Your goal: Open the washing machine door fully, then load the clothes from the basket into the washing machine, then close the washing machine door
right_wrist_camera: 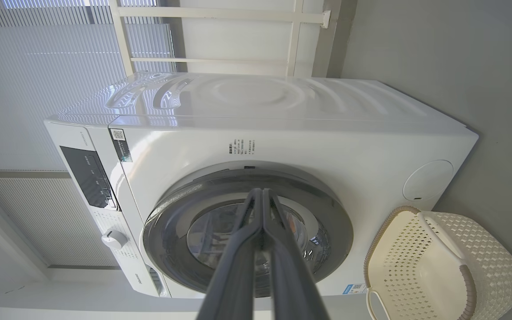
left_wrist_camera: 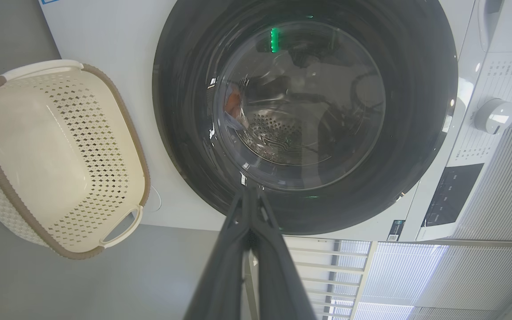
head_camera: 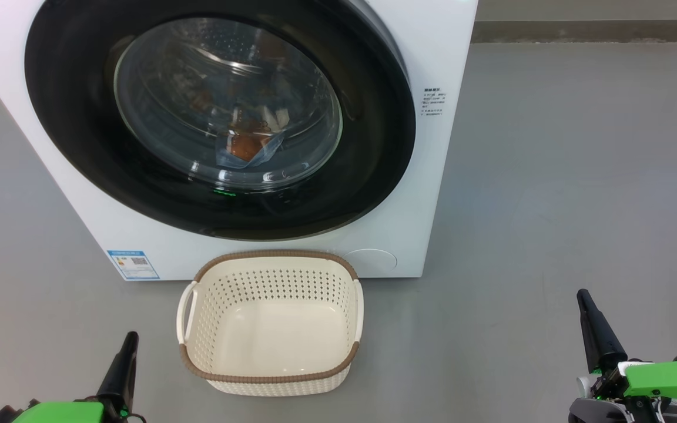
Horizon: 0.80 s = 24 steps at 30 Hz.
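Observation:
The white washing machine (head_camera: 444,176) fills the upper left of the head view. Its round black-rimmed door (head_camera: 80,147) sits flat against the front. Through the glass, light blue and orange clothes (head_camera: 247,147) lie in the drum. The cream basket (head_camera: 274,379) stands on the floor just in front of the machine, with nothing inside it. My left gripper (head_camera: 130,339) is shut at the lower left, beside the basket and apart from it. My right gripper (head_camera: 582,295) is shut at the lower right, well clear of basket and machine. Neither holds anything.
Grey floor (head_camera: 579,176) stretches to the right of the machine up to a wall base. The left wrist view has a white dial (left_wrist_camera: 494,115) and a dark control panel (left_wrist_camera: 454,193) on the machine's front. White slatted blinds (right_wrist_camera: 38,89) and a white frame stand beyond the machine.

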Available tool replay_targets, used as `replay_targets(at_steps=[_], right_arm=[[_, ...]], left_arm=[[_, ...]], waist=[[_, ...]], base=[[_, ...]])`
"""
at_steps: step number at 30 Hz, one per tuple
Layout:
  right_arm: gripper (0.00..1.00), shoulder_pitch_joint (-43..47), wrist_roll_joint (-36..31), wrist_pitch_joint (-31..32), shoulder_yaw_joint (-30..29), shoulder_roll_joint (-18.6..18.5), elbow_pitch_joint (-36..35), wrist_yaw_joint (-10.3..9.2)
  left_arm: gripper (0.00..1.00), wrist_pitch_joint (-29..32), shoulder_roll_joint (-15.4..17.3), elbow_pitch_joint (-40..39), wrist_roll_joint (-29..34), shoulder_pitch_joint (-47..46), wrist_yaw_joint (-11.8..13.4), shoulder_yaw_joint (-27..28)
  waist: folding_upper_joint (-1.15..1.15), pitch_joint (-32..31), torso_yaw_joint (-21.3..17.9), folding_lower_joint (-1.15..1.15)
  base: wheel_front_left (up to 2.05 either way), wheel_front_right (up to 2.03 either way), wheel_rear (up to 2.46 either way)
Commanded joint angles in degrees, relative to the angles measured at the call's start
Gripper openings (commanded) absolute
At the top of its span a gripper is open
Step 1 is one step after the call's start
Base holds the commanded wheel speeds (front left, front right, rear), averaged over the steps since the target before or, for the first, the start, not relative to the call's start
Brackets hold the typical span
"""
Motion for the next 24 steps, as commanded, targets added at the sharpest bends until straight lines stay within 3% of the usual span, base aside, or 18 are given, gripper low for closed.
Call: replay_targets(at_steps=[1, 24], right_arm=[[0.00, -0.6, 0.4, 0.4, 1.6, -0.2, -1.7, 0.09], [0.00, -0.6, 0.4, 0.4, 1.6, -0.2, -1.7, 0.09]], left_arm=[[0.00, 0.4, 0.6, -1.5, -0.4, -2.4, -0.2, 2.1], [0.00, 0.4, 0.5, -1.5, -0.4, -2.4, -0.2, 2.1]], waist=[[0.00, 0.0, 0.0, 0.00], [0.00, 0.0, 0.0, 0.00]], base=[[0.00, 0.00, 0.00], [0.00, 0.00, 0.00]])
